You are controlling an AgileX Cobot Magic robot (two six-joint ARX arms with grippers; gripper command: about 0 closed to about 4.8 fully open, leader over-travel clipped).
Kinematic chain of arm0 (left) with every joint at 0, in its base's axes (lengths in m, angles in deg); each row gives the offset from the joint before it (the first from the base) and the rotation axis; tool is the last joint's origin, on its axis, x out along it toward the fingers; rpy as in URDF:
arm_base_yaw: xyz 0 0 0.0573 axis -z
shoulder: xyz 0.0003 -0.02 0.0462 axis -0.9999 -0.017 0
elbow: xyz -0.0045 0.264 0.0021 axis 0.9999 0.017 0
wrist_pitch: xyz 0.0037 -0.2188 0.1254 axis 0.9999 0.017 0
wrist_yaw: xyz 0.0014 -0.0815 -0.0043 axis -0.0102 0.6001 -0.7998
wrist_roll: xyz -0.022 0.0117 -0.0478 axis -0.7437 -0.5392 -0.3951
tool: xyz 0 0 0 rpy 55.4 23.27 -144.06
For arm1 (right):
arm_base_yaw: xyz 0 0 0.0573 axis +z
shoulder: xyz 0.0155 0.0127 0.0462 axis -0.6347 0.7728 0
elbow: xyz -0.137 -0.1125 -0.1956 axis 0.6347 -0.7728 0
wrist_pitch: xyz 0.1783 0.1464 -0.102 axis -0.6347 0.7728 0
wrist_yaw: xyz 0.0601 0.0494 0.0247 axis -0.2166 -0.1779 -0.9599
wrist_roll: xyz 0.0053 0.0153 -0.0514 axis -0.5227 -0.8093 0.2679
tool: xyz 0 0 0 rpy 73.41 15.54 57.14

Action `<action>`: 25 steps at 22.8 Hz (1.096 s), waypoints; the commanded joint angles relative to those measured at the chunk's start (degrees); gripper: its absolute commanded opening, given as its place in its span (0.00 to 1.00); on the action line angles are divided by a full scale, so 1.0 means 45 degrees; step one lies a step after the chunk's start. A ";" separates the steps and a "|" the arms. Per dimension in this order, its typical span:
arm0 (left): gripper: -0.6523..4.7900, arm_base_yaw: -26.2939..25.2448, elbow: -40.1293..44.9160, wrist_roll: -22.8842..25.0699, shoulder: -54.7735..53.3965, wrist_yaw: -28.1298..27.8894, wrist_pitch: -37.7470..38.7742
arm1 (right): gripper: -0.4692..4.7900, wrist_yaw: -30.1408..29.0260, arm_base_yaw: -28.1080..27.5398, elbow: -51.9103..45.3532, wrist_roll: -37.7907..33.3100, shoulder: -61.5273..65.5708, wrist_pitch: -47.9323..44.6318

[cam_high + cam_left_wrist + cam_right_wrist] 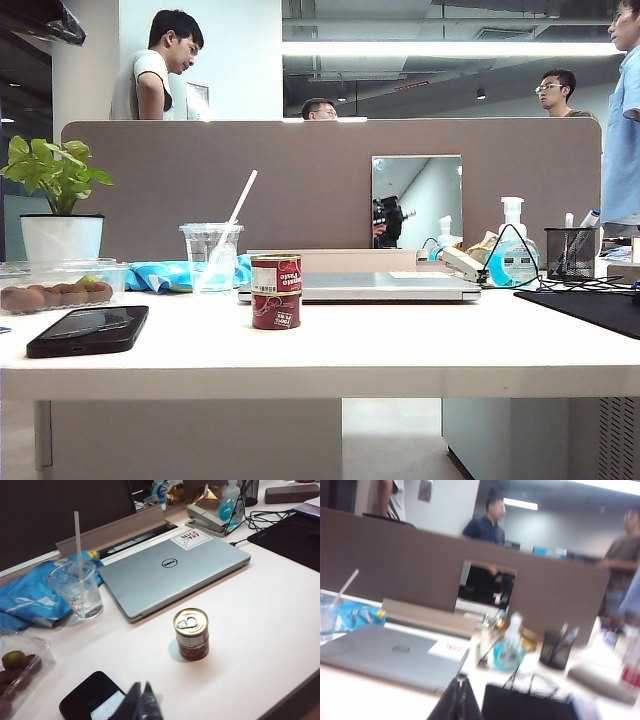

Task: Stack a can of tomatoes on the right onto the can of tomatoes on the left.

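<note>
Cans (276,291) already stacked upright mid-tabletop near the front edge, left gripper (141,702) nearer, right gripper (461,700) well back, both clenched empty.

A brown partition (330,185) rises behind the white bench (400,345), with a small mirror (416,200) set against it. Above the partition, a long ceiling light (450,48) glows beside a white wall (225,55). Pale floor (390,440) shows under the bench.
</note>
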 commanded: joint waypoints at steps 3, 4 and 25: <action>0.11 0.0005 -0.0068 -0.0044 0.0019 0.0049 -0.0087 | 0.08 0.0427 0.0175 -0.1443 -0.1015 -0.0194 -0.0743; 0.11 0.0005 -0.0068 -0.0044 0.0019 0.0049 -0.0092 | 0.08 0.0534 0.0214 -0.1569 -0.1015 -0.0194 -0.0685; 0.11 0.0000 -0.0068 -0.0044 0.0019 0.0049 -0.0087 | 0.08 0.2079 0.0287 -0.1579 -0.1005 -0.0194 0.0947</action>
